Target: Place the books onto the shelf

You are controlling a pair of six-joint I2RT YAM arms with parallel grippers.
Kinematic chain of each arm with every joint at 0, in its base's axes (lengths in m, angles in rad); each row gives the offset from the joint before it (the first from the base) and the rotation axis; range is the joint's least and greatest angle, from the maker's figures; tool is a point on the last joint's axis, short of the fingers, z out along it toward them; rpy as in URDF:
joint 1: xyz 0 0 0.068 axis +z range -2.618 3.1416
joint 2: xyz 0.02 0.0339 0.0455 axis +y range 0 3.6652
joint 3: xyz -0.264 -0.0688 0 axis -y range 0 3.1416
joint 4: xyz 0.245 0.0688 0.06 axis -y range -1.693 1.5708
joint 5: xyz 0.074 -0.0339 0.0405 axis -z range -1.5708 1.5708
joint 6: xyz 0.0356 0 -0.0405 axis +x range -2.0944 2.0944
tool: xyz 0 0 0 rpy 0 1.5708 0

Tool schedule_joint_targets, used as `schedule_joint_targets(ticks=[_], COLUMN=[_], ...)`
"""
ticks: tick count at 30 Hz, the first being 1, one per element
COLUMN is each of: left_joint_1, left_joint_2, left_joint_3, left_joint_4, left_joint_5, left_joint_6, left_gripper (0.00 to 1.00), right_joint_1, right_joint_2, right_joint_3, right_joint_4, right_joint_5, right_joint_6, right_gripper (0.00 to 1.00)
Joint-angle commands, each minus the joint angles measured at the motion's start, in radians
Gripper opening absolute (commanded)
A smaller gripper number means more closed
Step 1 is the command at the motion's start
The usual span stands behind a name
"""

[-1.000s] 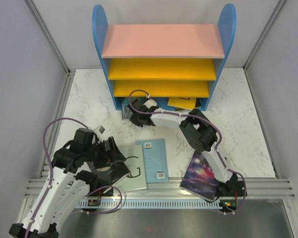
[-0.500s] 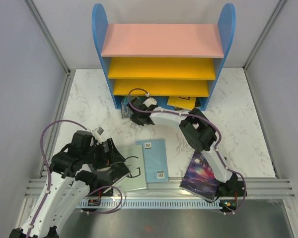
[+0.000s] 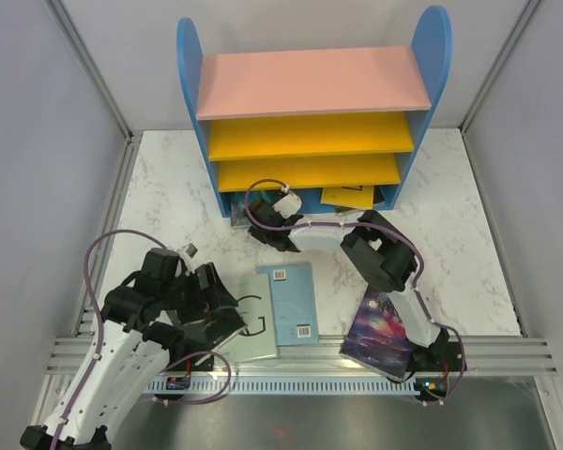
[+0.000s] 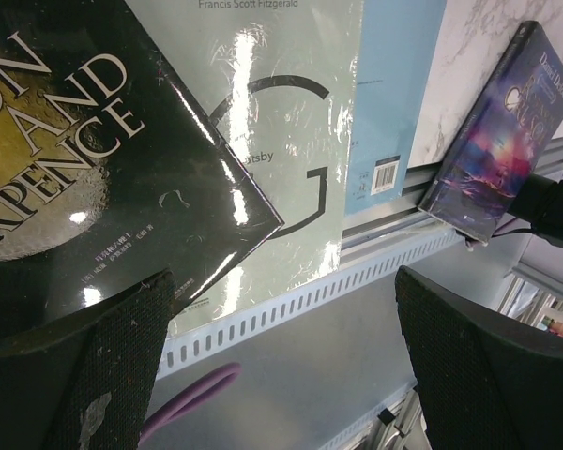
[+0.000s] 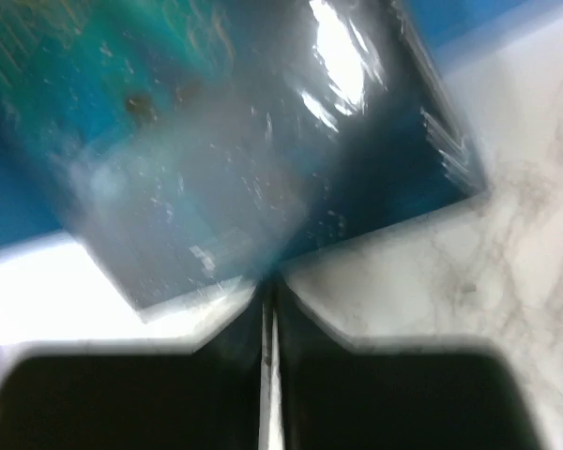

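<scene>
"Francis Scott Fitzgerald" on pale bk [image 4: 281, 141]

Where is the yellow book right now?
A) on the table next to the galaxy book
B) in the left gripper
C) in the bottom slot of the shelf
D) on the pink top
C: the yellow book lies in the lowest slot of the shelf, toward its right end.

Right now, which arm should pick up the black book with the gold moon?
Left. The open left gripper hangs right over the black book, jaws wide. The right gripper is shut, far off at the shelf beside a teal book.
</scene>
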Motion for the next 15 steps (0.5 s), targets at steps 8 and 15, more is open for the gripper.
schedule_joint_targets(ticks=[8, 15], left_joint_1=[-0.001, -0.001], left_joint_2=[-0.031, -0.028], left_joint_3=[-0.019, -0.016], left_joint_4=[0.032, 0.032], left_joint_5=[-0.005, -0.014], left_joint_6=[-0.048, -0.045], left_gripper=[0.99, 0.99], right_joint_1=[0.122, 0.119], right_joint_2=[-0.097, -0.039], right_joint_3=[-0.124, -0.101], right_joint_4=[-0.137, -0.142], right_joint_5=[0.367, 0.372], right_joint_6=[-0.07, -0.065], right_gripper=[0.0, 0.0])
